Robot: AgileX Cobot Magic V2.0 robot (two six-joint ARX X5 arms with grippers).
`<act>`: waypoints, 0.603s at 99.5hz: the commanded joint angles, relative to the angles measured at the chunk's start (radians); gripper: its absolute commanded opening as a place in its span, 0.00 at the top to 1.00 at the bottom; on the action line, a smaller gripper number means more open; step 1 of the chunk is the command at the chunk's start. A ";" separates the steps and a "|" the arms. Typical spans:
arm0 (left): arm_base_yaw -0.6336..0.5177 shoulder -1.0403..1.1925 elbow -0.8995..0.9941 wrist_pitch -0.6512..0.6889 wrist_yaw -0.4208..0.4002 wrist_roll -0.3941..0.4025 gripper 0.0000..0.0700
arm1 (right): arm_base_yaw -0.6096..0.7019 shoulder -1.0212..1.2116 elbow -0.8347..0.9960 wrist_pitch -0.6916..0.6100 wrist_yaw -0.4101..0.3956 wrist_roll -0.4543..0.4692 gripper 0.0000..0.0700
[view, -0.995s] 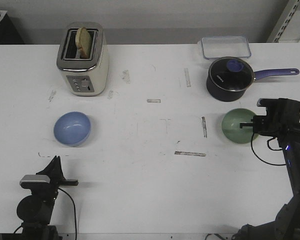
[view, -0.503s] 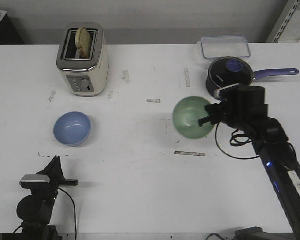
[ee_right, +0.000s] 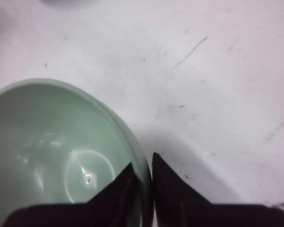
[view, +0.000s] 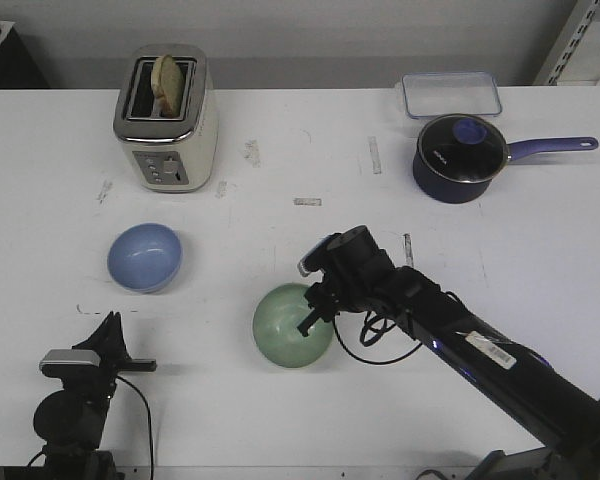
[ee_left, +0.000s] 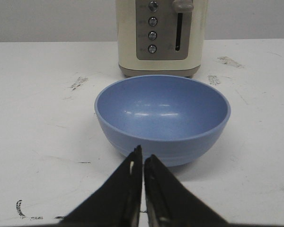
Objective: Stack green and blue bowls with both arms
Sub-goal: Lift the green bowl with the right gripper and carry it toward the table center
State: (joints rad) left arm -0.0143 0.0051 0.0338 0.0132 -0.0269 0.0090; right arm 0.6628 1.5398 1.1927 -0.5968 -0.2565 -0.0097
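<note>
The pale blue bowl [view: 144,256] stands on the white table at the left, in front of the toaster; it fills the middle of the left wrist view [ee_left: 163,116]. My left gripper [ee_left: 143,158] is shut and empty, its tips just short of the blue bowl's near wall; in the front view it sits low at the front left [view: 111,330]. My right gripper [view: 313,312] is shut on the rim of the mint green bowl [view: 288,328], holding it near the table's middle front. In the right wrist view the green bowl's [ee_right: 52,142] rim sits between the fingers [ee_right: 143,168].
A cream toaster [view: 166,118] with bread stands at the back left. A navy saucepan [view: 460,156] with glass lid and purple handle and a clear lidded box [view: 451,94] stand at the back right. The right arm [view: 460,335] stretches diagonally across the table.
My right arm has carried the green bowl from the right side, beside the saucepan, leftward and toward the front to the table's middle. The left arm and blue bowl have not moved.
</note>
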 commanded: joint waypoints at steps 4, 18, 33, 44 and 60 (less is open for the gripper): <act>0.002 -0.001 -0.022 0.010 0.001 -0.002 1.00 | 0.016 0.055 0.013 0.038 0.002 0.013 1.00; 0.002 -0.001 -0.022 0.010 0.001 -0.002 1.00 | 0.019 0.105 0.013 0.066 0.003 0.012 1.00; 0.002 -0.001 -0.022 0.011 0.001 -0.003 1.00 | 0.019 0.132 0.012 0.063 0.003 0.008 1.00; 0.002 -0.001 -0.022 0.010 0.001 -0.002 1.00 | 0.019 0.132 0.012 0.061 0.003 -0.007 1.00; 0.002 -0.001 -0.022 0.011 0.001 -0.002 1.00 | 0.019 0.132 0.012 0.063 0.000 -0.018 0.95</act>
State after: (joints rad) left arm -0.0143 0.0051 0.0338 0.0132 -0.0269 0.0090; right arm 0.6731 1.6539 1.1927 -0.5407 -0.2535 -0.0189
